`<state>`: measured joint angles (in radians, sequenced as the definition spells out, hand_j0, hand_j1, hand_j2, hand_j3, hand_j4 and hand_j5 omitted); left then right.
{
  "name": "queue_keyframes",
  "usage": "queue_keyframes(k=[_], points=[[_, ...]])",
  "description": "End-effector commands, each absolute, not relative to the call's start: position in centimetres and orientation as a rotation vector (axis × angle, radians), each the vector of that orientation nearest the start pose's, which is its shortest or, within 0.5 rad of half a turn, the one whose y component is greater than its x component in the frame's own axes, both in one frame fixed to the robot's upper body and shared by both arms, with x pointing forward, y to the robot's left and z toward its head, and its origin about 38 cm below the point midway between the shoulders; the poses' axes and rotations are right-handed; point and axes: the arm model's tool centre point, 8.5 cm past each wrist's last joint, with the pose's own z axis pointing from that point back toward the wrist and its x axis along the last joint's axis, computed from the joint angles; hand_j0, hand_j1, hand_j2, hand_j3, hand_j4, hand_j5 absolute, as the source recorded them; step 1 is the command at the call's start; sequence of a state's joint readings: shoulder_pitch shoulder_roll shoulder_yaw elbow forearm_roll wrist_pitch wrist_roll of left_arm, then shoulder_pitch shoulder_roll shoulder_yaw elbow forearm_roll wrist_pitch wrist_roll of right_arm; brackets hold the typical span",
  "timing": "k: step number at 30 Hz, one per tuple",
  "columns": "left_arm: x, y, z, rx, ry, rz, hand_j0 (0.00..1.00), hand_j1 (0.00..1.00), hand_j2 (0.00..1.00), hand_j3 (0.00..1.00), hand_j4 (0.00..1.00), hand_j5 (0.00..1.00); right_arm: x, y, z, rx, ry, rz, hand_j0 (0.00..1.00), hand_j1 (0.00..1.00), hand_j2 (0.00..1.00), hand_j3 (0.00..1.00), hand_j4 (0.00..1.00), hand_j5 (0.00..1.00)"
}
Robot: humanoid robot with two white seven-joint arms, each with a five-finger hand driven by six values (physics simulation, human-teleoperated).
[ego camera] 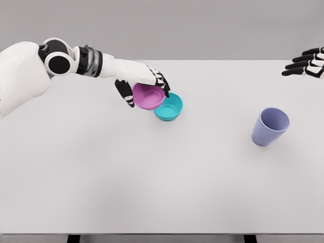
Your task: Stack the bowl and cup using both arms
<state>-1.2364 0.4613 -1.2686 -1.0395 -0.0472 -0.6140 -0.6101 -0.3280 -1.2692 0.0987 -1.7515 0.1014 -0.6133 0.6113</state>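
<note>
Tilting in the left hand [144,85], the pink bowl [148,96] hangs just left of and partly over the teal bowl [169,107], its mouth tipped toward the camera and its right rim overlapping the teal rim. Fingers [162,81] curl over the pink bowl's far edge, thumb on the left wall: clamped on it. The teal bowl sits upright on the white desk [152,177], about at the centre toward the far side; the drop is a short shift right and down, I judge. Both bowls are round, shallow and glossy. The lavender cup [270,126] stands well apart on the right, leaning slightly. The right hand [306,63], nearer the cup, hovers at the far right edge, fingers apart and empty.
</note>
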Motion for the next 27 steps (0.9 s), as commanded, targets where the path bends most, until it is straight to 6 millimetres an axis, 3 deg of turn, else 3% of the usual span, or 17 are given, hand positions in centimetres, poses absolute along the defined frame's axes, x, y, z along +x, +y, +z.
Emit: queue_keyframes(k=[1,13,27], points=[[51.1,13.6,24.6,-0.028,1.849,3.098,0.72,0.72,0.72,0.72,0.72,0.72,35.0,-39.5,35.6,-0.624,-1.376,2.111,1.0,1.0,1.0,1.0,1.0,1.0],[51.1,11.1,24.6,0.001,1.837,3.071,0.72,0.72,0.72,0.72,0.72,0.72,36.6,-36.0,31.4,-0.555,-1.355,2.208,1.0,1.0,1.0,1.0,1.0,1.0],[51.3,9.3,23.8,0.013,1.812,3.079,0.72,0.72,0.72,0.72,0.72,0.72,36.7,-36.0,28.8,-0.522,-1.265,2.253,1.0,1.0,1.0,1.0,1.0,1.0]])
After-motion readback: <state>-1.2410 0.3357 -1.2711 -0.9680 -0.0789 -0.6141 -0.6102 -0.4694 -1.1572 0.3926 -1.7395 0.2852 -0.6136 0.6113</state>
